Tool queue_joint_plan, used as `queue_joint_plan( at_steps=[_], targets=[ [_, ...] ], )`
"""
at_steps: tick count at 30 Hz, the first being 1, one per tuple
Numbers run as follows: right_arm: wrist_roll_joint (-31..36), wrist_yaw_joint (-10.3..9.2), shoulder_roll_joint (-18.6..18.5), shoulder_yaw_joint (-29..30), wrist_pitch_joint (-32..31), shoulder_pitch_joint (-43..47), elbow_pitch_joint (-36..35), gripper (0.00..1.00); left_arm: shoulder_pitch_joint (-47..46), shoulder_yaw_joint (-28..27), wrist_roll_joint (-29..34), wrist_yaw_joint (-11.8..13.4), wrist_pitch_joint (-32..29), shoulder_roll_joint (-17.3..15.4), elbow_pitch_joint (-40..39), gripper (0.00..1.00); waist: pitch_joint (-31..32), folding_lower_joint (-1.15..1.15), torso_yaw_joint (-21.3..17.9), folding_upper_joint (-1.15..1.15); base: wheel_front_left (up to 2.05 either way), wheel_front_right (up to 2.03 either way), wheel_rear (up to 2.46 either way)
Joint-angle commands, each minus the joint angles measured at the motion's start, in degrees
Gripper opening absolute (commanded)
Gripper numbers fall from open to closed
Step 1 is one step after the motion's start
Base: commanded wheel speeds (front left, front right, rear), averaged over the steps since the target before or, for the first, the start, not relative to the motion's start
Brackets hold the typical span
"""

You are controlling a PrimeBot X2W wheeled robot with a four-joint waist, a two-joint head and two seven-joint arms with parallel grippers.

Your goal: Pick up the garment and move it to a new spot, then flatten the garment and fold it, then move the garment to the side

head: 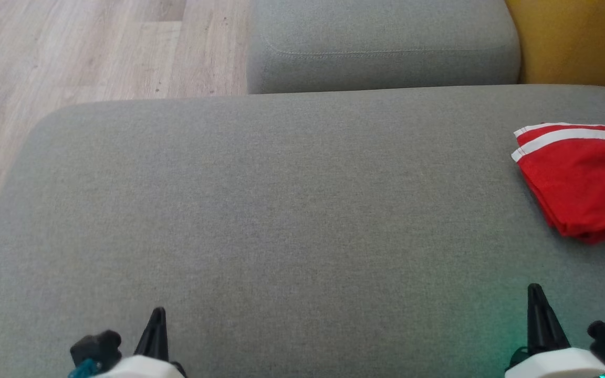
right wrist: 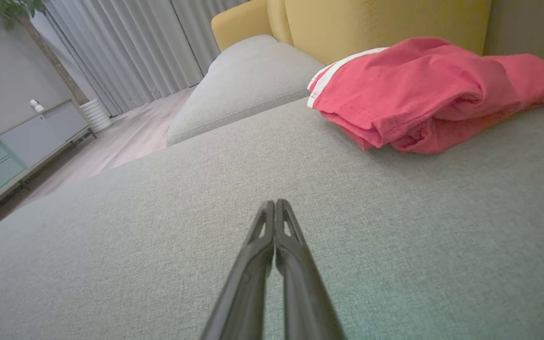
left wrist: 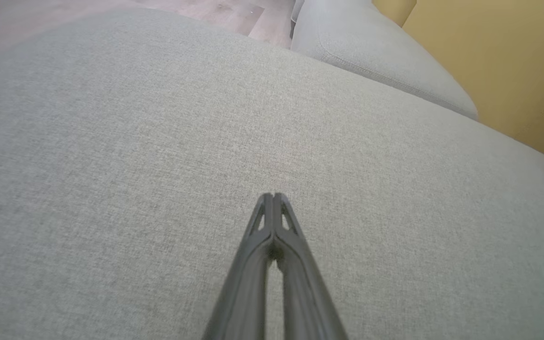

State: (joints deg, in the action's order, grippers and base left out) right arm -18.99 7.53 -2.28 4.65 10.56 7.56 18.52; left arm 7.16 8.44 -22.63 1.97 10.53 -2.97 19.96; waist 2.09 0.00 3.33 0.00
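Folded red garment (head: 581, 178) on grey sofa seat (head: 281, 199)
It lies white-striped at the seat's right edge; the left hand (head: 158, 311) and right hand (head: 534, 287), fingers pressed together, sit at the bottom, apart from it.

Grey fabric cushion (head: 260, 210) — one folded red garment (head: 581, 178) lies at its right edge.

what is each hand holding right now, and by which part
Nothing is held. The left hand and the right hand are both shut and empty; the red garment lies apart on the grey cushion.
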Motion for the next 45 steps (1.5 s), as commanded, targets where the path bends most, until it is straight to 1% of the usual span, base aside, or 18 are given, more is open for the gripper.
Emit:
queue_joint_plan(
  at_steps=[1,24,25,44,45],
  targets=[
    [-1.7,-0.01,-0.1,0.3,-0.4,-3.1,-2.1,0.00,-3.2,-1.2,-1.5,-0.2,-0.3,0.0,-2.2,0.00,0.0,0.00,0.0,0.00,0.00,0.00,0.00],
    [-17.9,-0.02,-0.2,0.6,-4.2,-5.5,-2.6,0.00,-5.5,-4.3,-16.9,-2.3,-4.1,0.0,-3.1,0.00,-0.5,0.00,-0.8,0.00,0.00,0.00,0.00],
    [-17.9,-0.02,-0.2,0.6,-4.2,-5.5,-2.6,0.00,-5.5,-4.3,-16.9,-2.3,-4.1,0.0,-3.1,0.00,-0.5,0.00,-0.8,0.00,0.00,0.00,0.00],
    [-32.0,-0.02,-0.3,0.9,-7.5,-7.6,-3.1,0.00,-7.5,-7.1,-30.3,-4.2,-7.4,0.0,-3.8,0.00,-1.0,0.00,-1.4,0.00,0.00,0.00,0.00],
    [-32.0,-0.02,-0.3,0.9,-7.5,-7.6,-3.1,0.00,-7.5,-7.1,-30.3,-4.2,-7.4,0.0,-3.8,0.00,-1.0,0.00,-1.4,0.00,0.00,0.00,0.00]
  ],
)
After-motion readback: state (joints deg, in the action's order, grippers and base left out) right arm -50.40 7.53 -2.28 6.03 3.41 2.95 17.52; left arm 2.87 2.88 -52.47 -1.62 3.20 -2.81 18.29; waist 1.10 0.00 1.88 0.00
